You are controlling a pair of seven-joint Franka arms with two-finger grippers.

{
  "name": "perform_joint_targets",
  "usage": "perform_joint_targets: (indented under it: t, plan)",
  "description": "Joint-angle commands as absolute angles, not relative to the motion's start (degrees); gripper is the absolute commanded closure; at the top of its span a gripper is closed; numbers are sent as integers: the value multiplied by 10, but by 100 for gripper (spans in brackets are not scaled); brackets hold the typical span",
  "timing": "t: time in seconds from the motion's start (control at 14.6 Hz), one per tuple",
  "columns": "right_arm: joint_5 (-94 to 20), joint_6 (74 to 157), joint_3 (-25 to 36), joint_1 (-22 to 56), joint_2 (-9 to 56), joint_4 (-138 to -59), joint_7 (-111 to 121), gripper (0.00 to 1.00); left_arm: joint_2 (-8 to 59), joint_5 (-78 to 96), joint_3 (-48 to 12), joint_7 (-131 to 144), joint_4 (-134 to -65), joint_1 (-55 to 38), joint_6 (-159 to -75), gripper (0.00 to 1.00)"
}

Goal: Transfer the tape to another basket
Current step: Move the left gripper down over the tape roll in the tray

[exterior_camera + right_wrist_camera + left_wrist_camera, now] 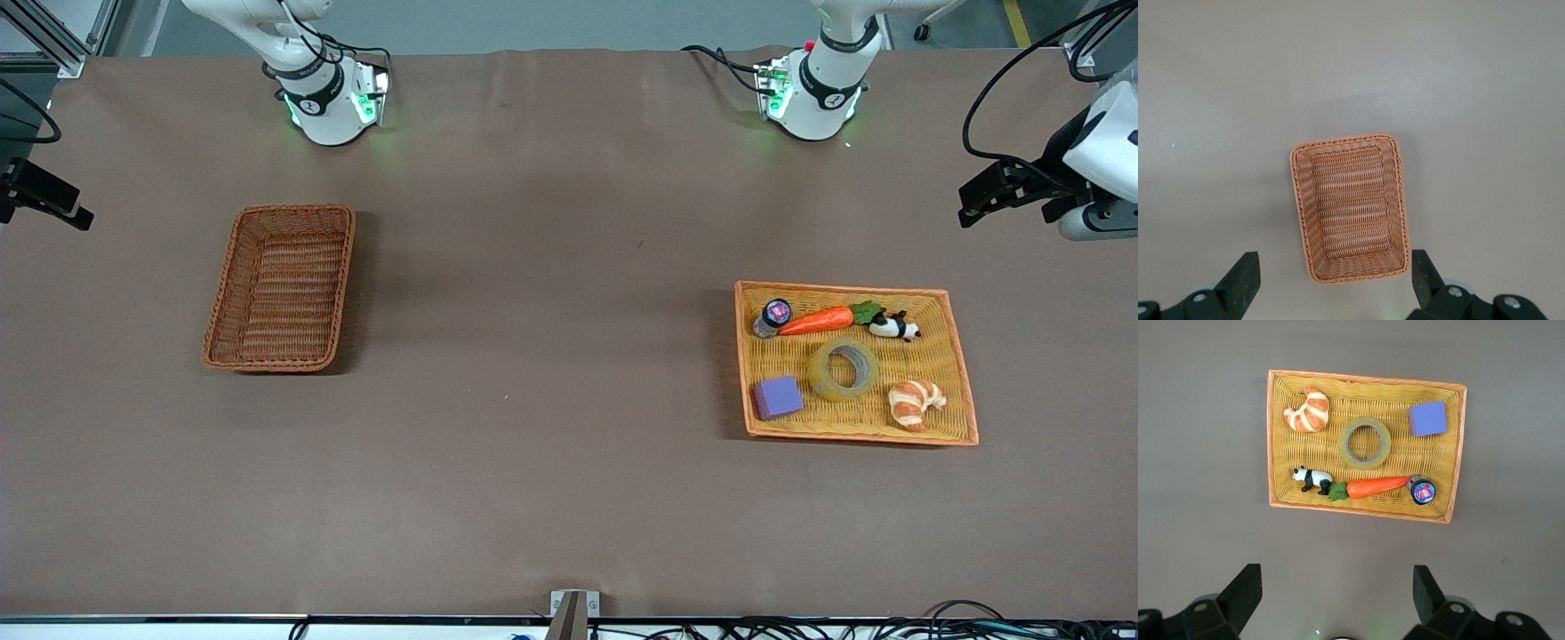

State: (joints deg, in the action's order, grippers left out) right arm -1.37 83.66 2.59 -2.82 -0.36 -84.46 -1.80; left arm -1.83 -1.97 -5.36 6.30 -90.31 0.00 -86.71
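Observation:
The tape, a yellowish translucent ring, lies flat in the middle of the light orange-yellow wicker tray toward the left arm's end of the table. It also shows in the left wrist view. The dark reddish-brown basket stands empty toward the right arm's end, also seen in the right wrist view. My left gripper is open and empty, high up and to the side of the tray; in the front view it sits at the frame's edge. My right gripper is open and empty, high near the basket; the front view shows it at the edge.
In the tray with the tape lie a carrot, a toy panda, a small round jar, a purple block and a croissant. Bare brown tabletop lies between tray and basket.

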Motion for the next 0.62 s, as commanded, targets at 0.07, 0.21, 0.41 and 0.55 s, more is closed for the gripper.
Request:
perform_joint_targets:
  t: [0.07, 0.21, 0.41, 0.55]
  plan:
    - [-12, 829, 26, -27, 3, -833, -14, 0, -8, -10, -49, 51, -885, -4, -868, 0]
    - [-12, 829, 27, -27, 2, -833, -14, 0, -6, -15, -49, 51, -885, -4, -872, 0]
    - [-12, 829, 27, -27, 3, -833, -14, 0, 64, -16, -47, 51, -854, -2, -887, 0]
    - [-12, 829, 27, -27, 3, -833, -14, 0, 110, -24, -47, 52, -840, -2, -927, 0]
